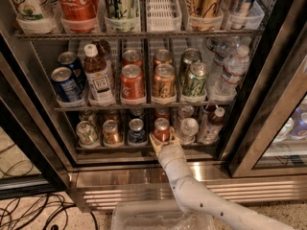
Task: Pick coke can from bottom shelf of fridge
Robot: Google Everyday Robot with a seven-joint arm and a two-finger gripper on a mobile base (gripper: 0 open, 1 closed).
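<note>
The fridge point(33, 128) stands open with wire racks of drinks. On the bottom shelf point(120, 147), the coke can point(161, 127), small and red with a silver top, stands in the fourth lane from the left. My gripper point(163, 139) reaches in from below at the shelf's front rail. Its fingertips point(154, 141) are around the can's lower body. The can stands upright on the rack. My white arm point(192, 195) runs down to the lower right.
A blue can point(136, 131) and a clear bottle point(188, 128) flank the coke can. The middle rack point(144, 105) hangs just above. A stainless base point(120, 178), a clear bin point(158, 217) and floor cables point(29, 210) lie below.
</note>
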